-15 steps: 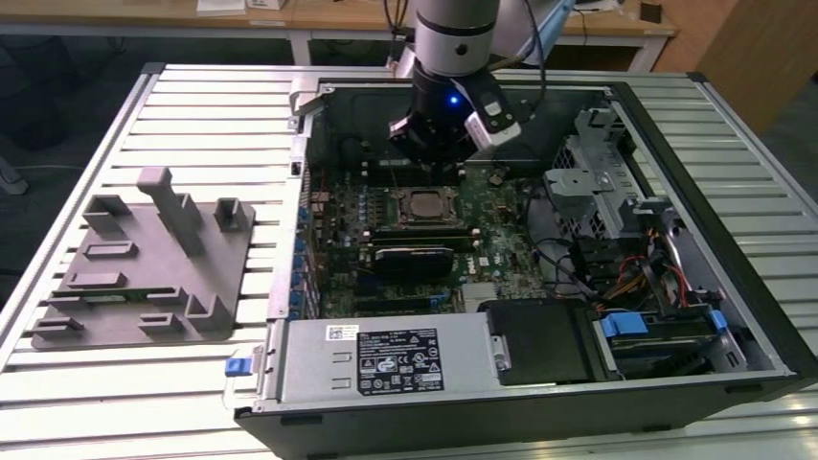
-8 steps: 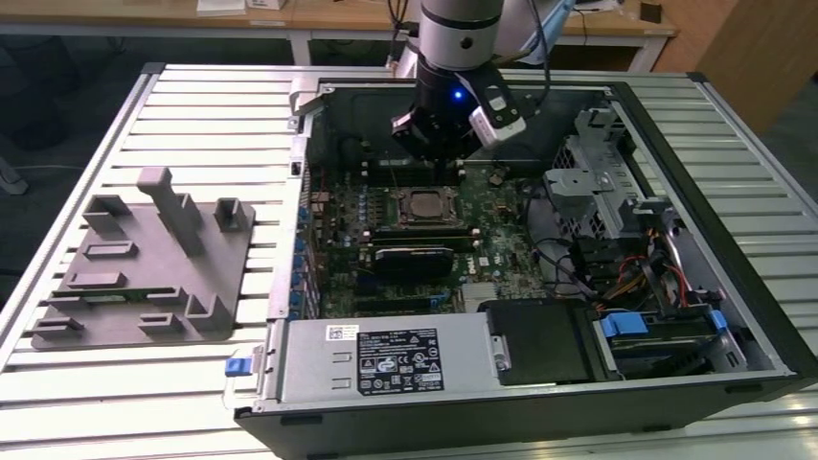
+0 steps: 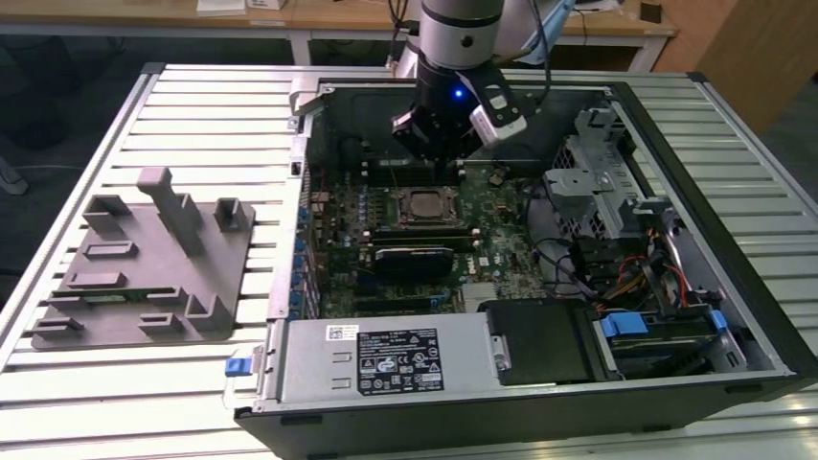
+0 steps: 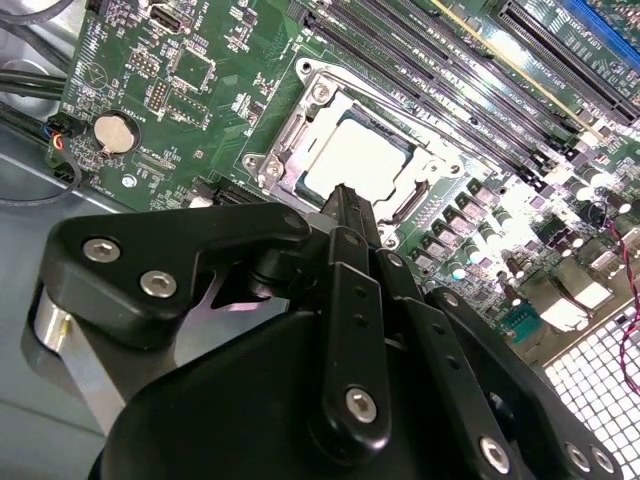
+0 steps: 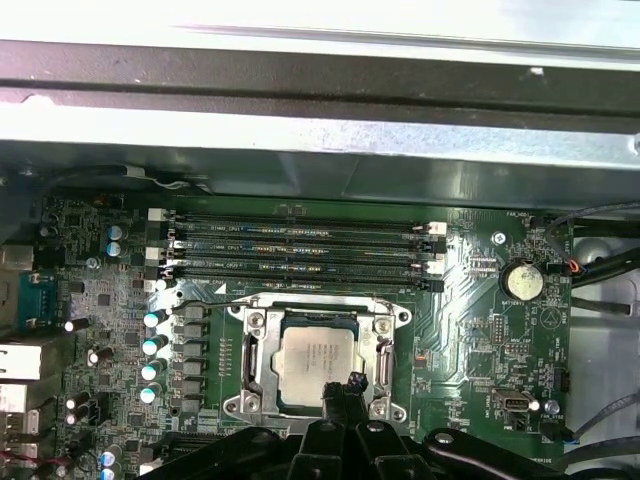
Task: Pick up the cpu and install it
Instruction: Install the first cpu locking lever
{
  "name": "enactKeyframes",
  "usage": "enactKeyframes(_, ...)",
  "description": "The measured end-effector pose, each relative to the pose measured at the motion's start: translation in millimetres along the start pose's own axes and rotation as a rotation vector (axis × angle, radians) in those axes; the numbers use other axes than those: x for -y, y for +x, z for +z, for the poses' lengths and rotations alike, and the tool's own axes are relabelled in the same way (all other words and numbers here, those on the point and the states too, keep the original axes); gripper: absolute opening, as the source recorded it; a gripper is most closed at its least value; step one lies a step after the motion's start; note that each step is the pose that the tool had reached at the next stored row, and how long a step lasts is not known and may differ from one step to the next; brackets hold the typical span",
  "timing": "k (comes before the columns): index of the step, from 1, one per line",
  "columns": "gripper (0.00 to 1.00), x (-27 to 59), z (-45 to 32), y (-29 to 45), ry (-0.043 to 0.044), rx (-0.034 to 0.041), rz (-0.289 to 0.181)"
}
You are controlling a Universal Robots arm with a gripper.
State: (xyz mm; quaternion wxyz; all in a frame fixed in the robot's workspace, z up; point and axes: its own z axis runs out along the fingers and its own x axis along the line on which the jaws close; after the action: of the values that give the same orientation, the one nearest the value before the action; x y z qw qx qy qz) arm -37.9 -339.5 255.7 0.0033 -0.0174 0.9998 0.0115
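The cpu [image 5: 316,354] lies flat in its socket on the green motherboard [image 5: 470,330], silver top up, framed by the metal socket bracket [image 5: 250,345]. In the second wrist view the cpu [image 4: 360,160] sits just beyond my black fingertips. My gripper [image 5: 342,388] hovers a little above the cpu's edge, fingers pressed together with nothing between them. From the exterior view, the gripper [image 3: 443,165] hangs inside the open computer case, just behind the cpu [image 3: 420,204].
A grey plastic tray [image 3: 141,268] with upright posts rests on the slatted table at the exterior view's left. Memory slots [image 5: 300,250] run beside the socket. A power supply [image 3: 383,359], drive cage [image 3: 595,182] and cables crowd the case.
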Motion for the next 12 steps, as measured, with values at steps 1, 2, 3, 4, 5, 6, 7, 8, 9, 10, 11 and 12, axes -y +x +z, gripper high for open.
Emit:
enactKeyframes(1,0.11,0.0,-0.1,0.0,0.0,0.0,0.0)
enactKeyframes(2,0.11,0.0,-0.1,0.0,0.0,0.0,0.0)
enactKeyframes(3,0.11,0.0,-0.1,0.0,0.0,0.0,0.0)
enactKeyframes(4,0.11,0.0,-0.2,0.0,0.0,0.0,0.0)
enactKeyframes(5,0.11,0.0,-0.2,0.1,0.0001,0.0,0.0)
enactKeyframes(6,0.11,0.0,-0.2,0.5,0.0002,-0.0001,0.0)
enactKeyframes(7,0.11,0.0,-0.3,1.8,0.0003,-0.0002,0.0)
enactKeyframes(8,0.11,-0.1,-0.3,3.8,0.0002,-0.0001,0.0)
enactKeyframes(9,0.11,-0.2,-0.2,6.0,0.0001,-0.0001,0.0)
enactKeyframes(10,0.11,-0.3,-0.2,8.4,0.0001,0.0,0.0)
enactKeyframes(11,0.11,-0.4,-0.3,11.3,0.0001,0.0,0.0)
enactKeyframes(12,0.11,-0.5,-0.3,15.3,0.0001,0.0001,0.0)
